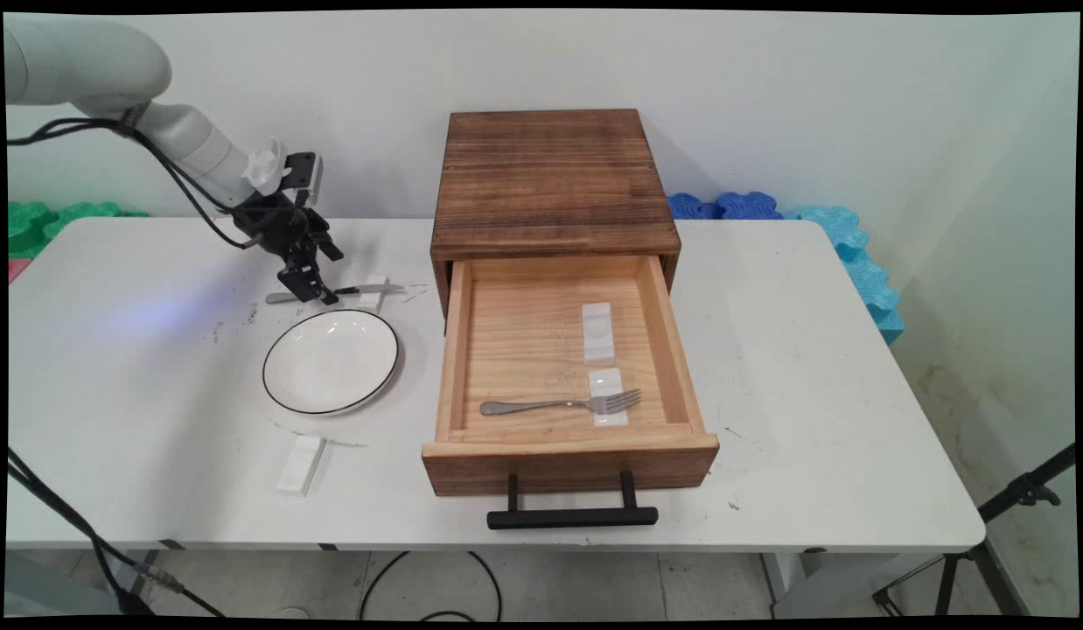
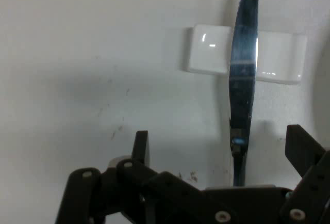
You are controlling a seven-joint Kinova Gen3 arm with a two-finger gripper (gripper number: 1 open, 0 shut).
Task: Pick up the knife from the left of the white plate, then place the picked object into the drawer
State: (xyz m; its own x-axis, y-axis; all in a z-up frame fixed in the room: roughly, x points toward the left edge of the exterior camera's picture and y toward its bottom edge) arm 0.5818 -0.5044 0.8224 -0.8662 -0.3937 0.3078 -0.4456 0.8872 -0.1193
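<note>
Hand view: pincer (image 2: 219,149) spread wide over knife (image 2: 242,84), blade laid across white rest (image 2: 206,56) on counter (image 1: 113,367). Just beside: black-rimmed white plate (image 1: 330,360). Farther out: wooden drawer (image 1: 563,367) pulled open, fork (image 1: 561,405) inside.

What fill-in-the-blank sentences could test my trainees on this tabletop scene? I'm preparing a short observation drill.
1. The fork lies inside the open ____.
2. The gripper hangs over the handle of a ____ beyond the plate.
3. That blade rests across a small white ____.
4. The gripper's fingers are ____.

Missing words: drawer; knife; rest; open
</note>
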